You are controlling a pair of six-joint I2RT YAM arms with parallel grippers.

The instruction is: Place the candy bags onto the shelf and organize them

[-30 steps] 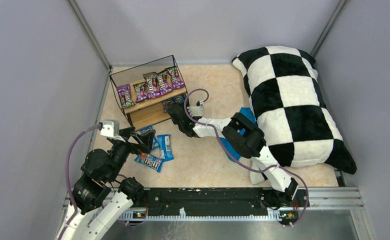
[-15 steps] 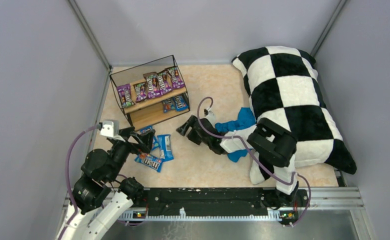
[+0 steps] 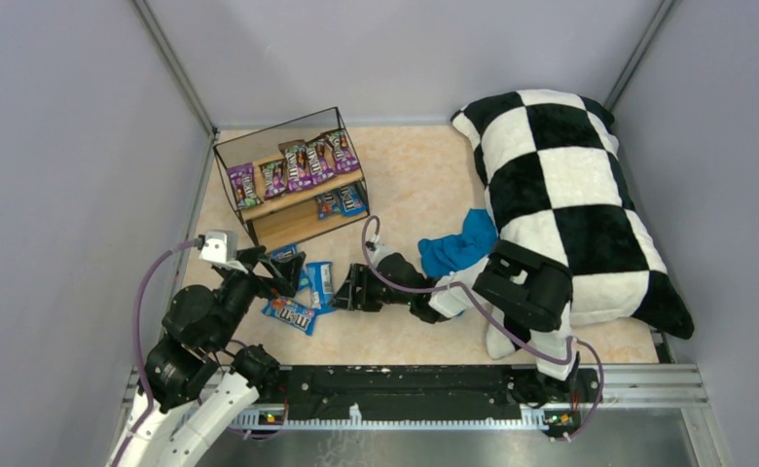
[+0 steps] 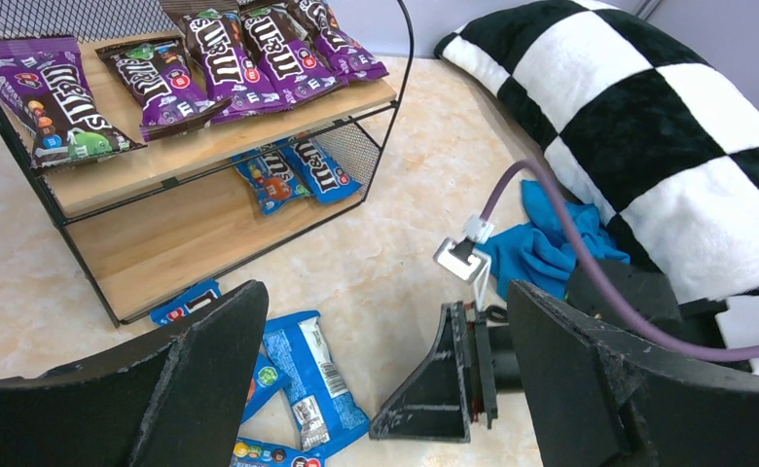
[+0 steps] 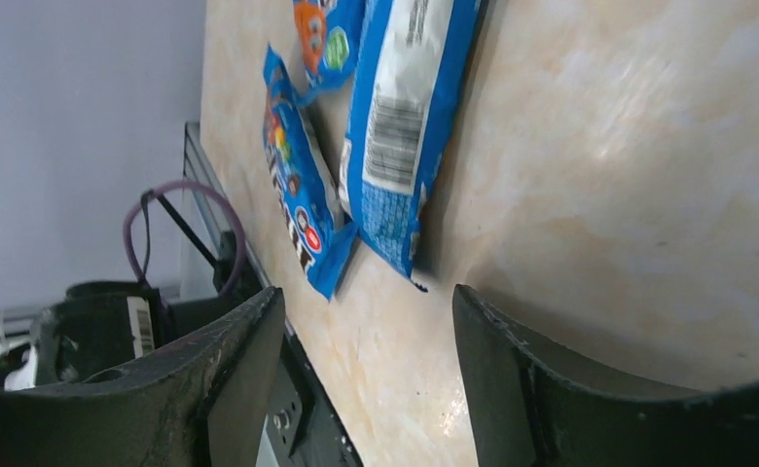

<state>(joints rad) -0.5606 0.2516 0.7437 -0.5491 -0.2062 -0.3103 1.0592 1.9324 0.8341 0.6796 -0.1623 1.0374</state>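
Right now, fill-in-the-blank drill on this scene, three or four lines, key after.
1. The purple glossy candy bags lie on the ___ wooden board of the black wire-frame shelf.
2. The two candy bags on its lower board are ___.
3. The right gripper, low beside the loose blue candy bags on the table, has its jaws ___.
4. The crumpled blue cloth lies next to the checkered ___.
Missing: top; blue; open; pillow.
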